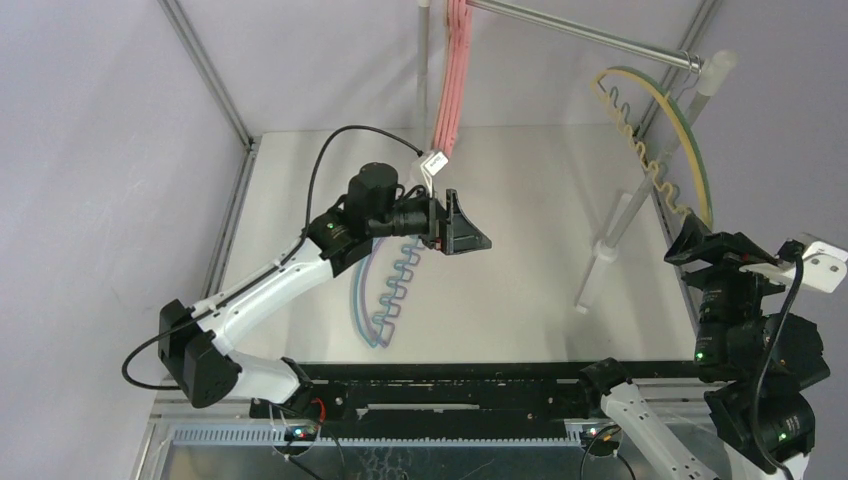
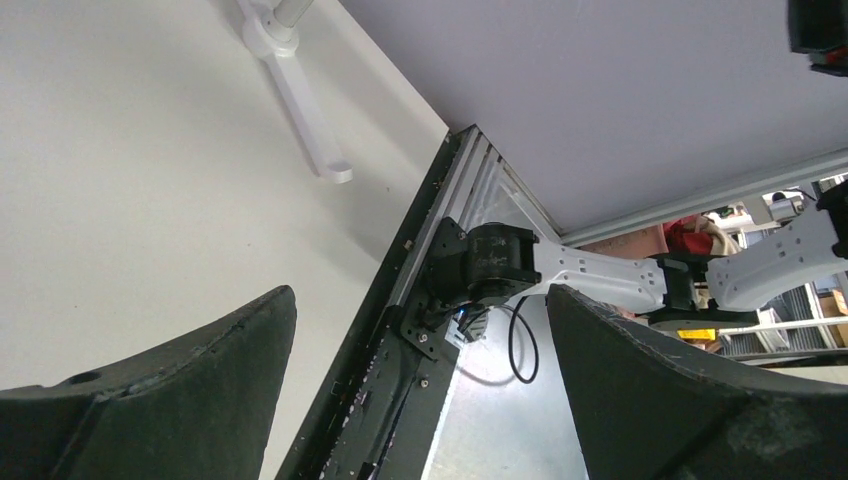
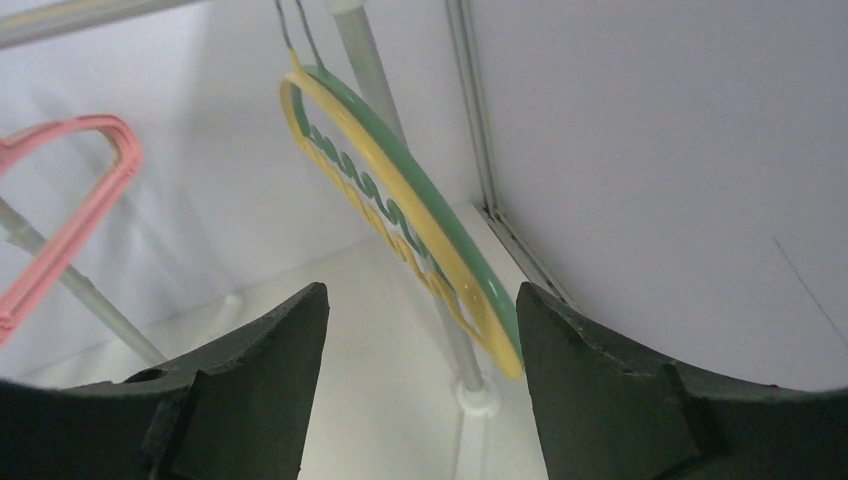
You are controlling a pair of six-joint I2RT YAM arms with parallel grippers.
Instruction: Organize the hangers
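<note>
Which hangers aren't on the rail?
The blue and purple pair lying flat on the table; the pink ones and the yellow and green pair hang from the rail.

White desk, nearly bare.
A blue and a purple wavy hanger pair lies flat, stacked together, left of centre; the rack's white foot stands on the surface toward the right edge.

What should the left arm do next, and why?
Probably lower the left gripper toward the blue and purple hangers lying flat on the table, just on the base side of it. Its jaws stand open and empty, and those two are the only hangers seen off the rail; the pink hangers and the yellow and green pair already hang there.
</note>
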